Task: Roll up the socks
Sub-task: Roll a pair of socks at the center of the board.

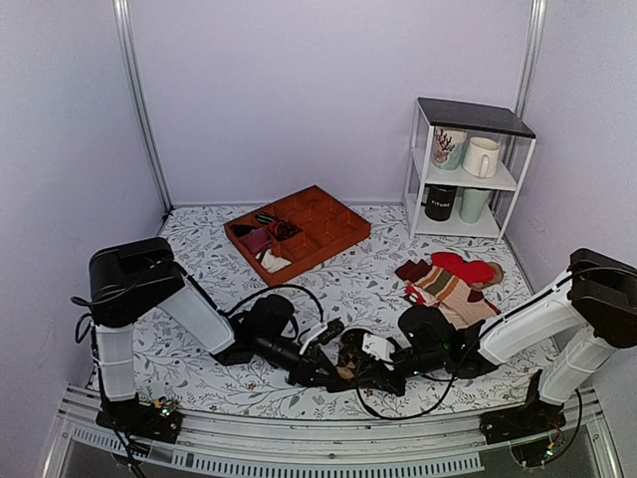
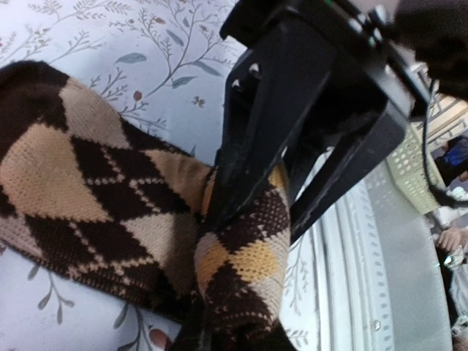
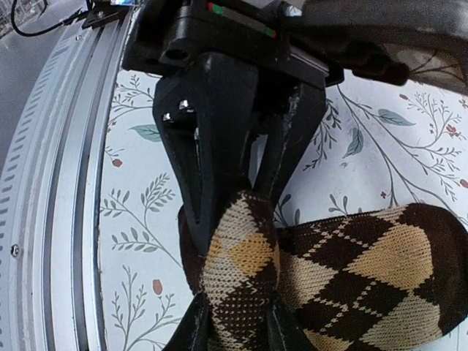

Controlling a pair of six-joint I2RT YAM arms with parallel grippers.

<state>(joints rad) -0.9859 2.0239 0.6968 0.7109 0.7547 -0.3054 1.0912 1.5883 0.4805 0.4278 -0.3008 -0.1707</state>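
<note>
The socks are dark brown with tan and cream argyle diamonds, and they lie near the table's front edge between my two grippers. In the left wrist view most of the socks lie flat to the left, and one end is folded into a thick roll. My left gripper pinches that roll from one side. My right gripper comes from the opposite side, a finger pressed on each flank of the roll. In the top view the left gripper and right gripper almost touch.
A pile of red, striped and beige socks lies at mid right. An orange divided tray holding small bundles sits at the back. A white shelf with mugs stands at back right. The metal front rail runs just in front of the grippers.
</note>
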